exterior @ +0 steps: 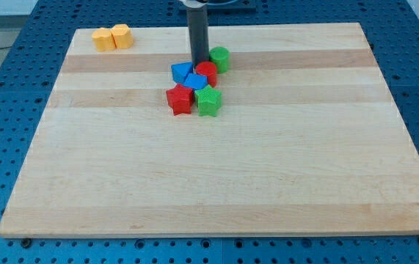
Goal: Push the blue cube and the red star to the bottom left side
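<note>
The blue cube (182, 72) sits in a tight cluster near the board's upper middle, with a second blue block (195, 81) touching it at its upper left. The red star (180, 100) lies just below them at the cluster's lower left. My tip (198, 63) stands at the top of the cluster, right behind the blue cube's right side and next to the red cylinder (207, 72).
A green star (208, 101) sits right of the red star. A green cylinder (219, 59) stands right of my tip. Two yellow blocks (113, 37) lie at the wooden board's (209, 183) top left corner.
</note>
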You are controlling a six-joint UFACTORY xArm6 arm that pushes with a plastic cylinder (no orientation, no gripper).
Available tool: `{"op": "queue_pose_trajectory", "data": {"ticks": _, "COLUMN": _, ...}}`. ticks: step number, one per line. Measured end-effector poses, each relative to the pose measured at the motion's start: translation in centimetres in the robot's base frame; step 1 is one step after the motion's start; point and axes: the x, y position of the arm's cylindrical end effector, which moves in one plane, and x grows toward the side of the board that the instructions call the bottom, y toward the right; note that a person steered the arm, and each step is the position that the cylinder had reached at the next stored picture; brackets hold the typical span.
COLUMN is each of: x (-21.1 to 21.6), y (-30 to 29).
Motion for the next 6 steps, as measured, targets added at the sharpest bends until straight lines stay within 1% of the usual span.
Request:
{"op": "queue_pose_trajectory", "data": {"ticks": 3, "x": 5.5, "y": -0.2}}
{"op": "queue_pose_trajectory", "data": {"ticks": 4, "x": 5.8, "y": -2.6}}
{"op": "queue_pose_trajectory", "data": {"ticks": 6, "x": 7.2, "y": -5.3}}
